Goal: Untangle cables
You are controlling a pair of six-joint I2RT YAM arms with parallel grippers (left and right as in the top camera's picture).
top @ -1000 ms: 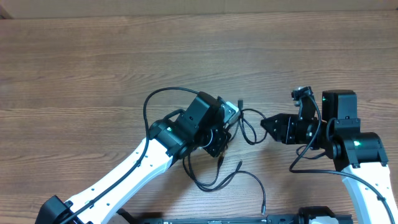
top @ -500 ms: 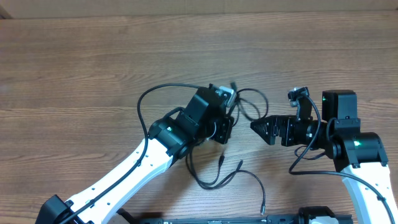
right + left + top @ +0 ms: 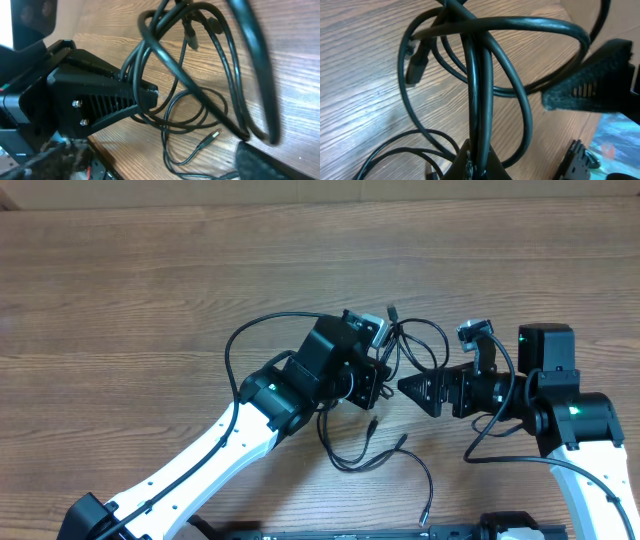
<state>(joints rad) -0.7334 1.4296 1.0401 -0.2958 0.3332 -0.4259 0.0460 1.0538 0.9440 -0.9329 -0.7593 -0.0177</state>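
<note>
The cables (image 3: pixel 445 345) are thin black cords, knotted into loops that hang between the two arms. My left gripper (image 3: pixel 378 370) is shut on the bundle (image 3: pixel 480 100), which rises straight out of its jaws (image 3: pixel 480 165). A dark plug (image 3: pixel 417 67) dangles off the loop. Loose strands (image 3: pixel 345 463) trail on the table toward the front, one ending in a black plug (image 3: pixel 214 135). My right gripper (image 3: pixel 408 387) stands open just right of the knot, its fingers (image 3: pixel 260 162) spread wide below the loops with nothing pinched. The left gripper (image 3: pixel 145 95) shows in the right wrist view, clamped on the cords (image 3: pixel 139 65).
The wooden table (image 3: pixel 150 270) stretches to the back and left. A thicker black wire (image 3: pixel 235 345) arcs off the left arm. The right arm's base (image 3: pixel 575 415) sits at the right, and the table's front edge (image 3: pixel 330 532) lies close below the loose strands.
My left gripper has carried the bundle toward the right arm. The loose strands were dragged along. My right gripper has moved left toward the knot and its jaws have spread wider.
</note>
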